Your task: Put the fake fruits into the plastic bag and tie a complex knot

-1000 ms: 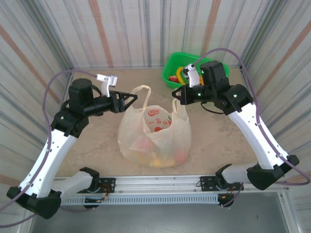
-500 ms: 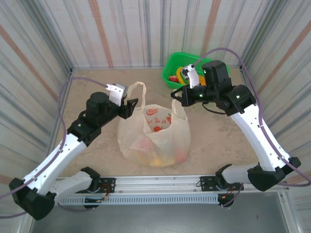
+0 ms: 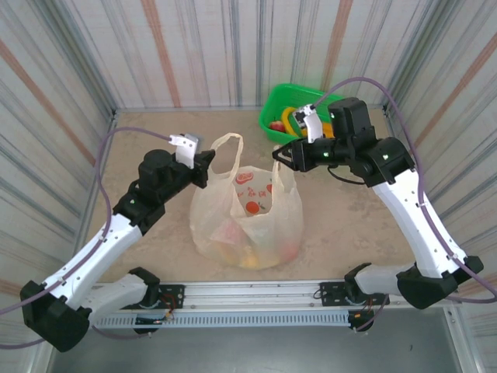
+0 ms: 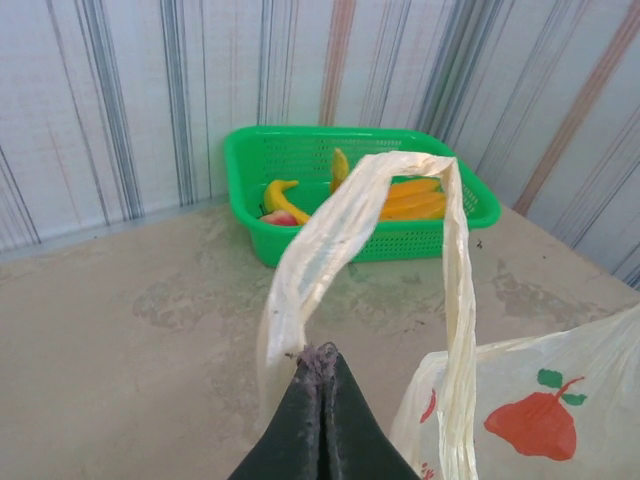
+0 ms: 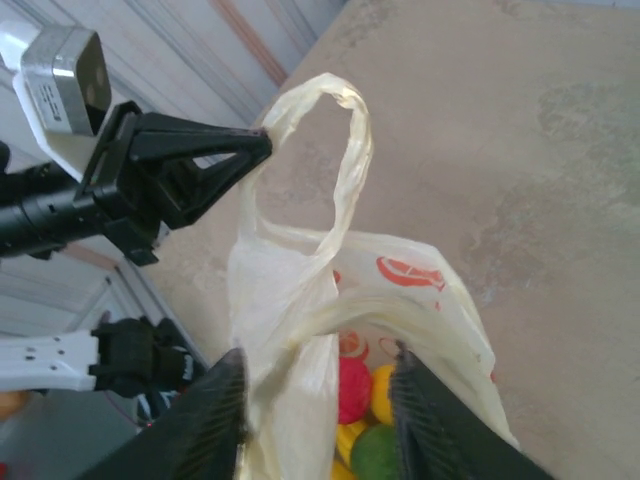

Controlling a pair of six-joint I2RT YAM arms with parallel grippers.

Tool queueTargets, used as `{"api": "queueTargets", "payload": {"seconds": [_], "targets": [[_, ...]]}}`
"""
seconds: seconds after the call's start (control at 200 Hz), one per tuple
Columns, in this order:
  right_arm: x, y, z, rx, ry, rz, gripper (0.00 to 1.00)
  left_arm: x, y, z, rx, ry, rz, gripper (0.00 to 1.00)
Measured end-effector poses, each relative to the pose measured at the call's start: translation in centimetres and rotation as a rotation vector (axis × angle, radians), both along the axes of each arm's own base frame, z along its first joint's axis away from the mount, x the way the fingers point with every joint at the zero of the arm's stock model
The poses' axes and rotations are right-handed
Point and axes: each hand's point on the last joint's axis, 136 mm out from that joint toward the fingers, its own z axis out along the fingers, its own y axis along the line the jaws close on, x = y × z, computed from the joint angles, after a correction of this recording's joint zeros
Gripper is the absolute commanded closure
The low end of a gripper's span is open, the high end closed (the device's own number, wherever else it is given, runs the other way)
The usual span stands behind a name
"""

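Note:
The plastic bag (image 3: 248, 225) sits in the middle of the table, with red (image 5: 352, 385), yellow and green (image 5: 375, 450) fake fruits inside. My left gripper (image 3: 210, 159) is shut, its tips (image 4: 320, 352) pinching the edge of the bag's left handle loop (image 4: 340, 220), which arches upward. My right gripper (image 3: 277, 153) hangs open over the bag's mouth. The other handle strip (image 5: 400, 300) lies between its fingers (image 5: 215, 410), not clamped. Both handles are loose and apart; a knot is out of view.
A bright green basket (image 3: 291, 97) stands at the back right corner, with yellow bananas (image 4: 285, 192) and other fruit in it. Striped walls close in the table on three sides. A metal rail (image 3: 256, 291) runs along the near edge.
My left arm swung in to the bag and its gripper closed on the left handle. My right gripper, shut before, has opened and released the right handle.

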Motion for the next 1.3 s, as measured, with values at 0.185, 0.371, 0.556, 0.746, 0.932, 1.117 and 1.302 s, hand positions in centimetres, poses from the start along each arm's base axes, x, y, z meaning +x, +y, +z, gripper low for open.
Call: {"api": "queueTargets", "payload": {"seconds": [0.185, 0.371, 0.556, 0.746, 0.932, 1.117, 1.302], "targets": [[-1.7, -1.2, -0.8, -0.035, 0.055, -0.005, 0.46, -0.8, 0.5, -0.8, -0.004, -0.006, 0.0, 1.0], [-3.7, -2.4, 2.2, -0.111, -0.027, -0.037, 0.42, -1.0, 0.4, -0.5, -0.03, -0.012, -0.002, 1.0], [-4.4, -1.1, 8.9, -0.118, -0.251, -0.018, 0.4, -1.0, 0.3, -0.8, -0.048, -0.009, -0.006, 1.0], [1.0, 3.2, 6.3, -0.202, -0.213, -0.007, 0.4, -1.0, 0.3, -1.2, -0.055, 0.004, -0.006, 1.0], [8.7, 7.4, -3.0, -0.303, -0.022, -0.001, 0.36, -1.0, 0.2, -1.3, -0.056, 0.005, -0.007, 1.0], [12.0, 7.2, -8.0, -0.328, 0.094, -0.011, 0.45, -1.5, -0.1, -1.1, -0.058, 0.0, -0.021, 1.0], [11.4, 8.1, -8.0, -0.271, 0.121, 0.033, 0.79, -1.5, 0.0, -1.0, -0.058, -0.005, -0.011, 1.0]]}}
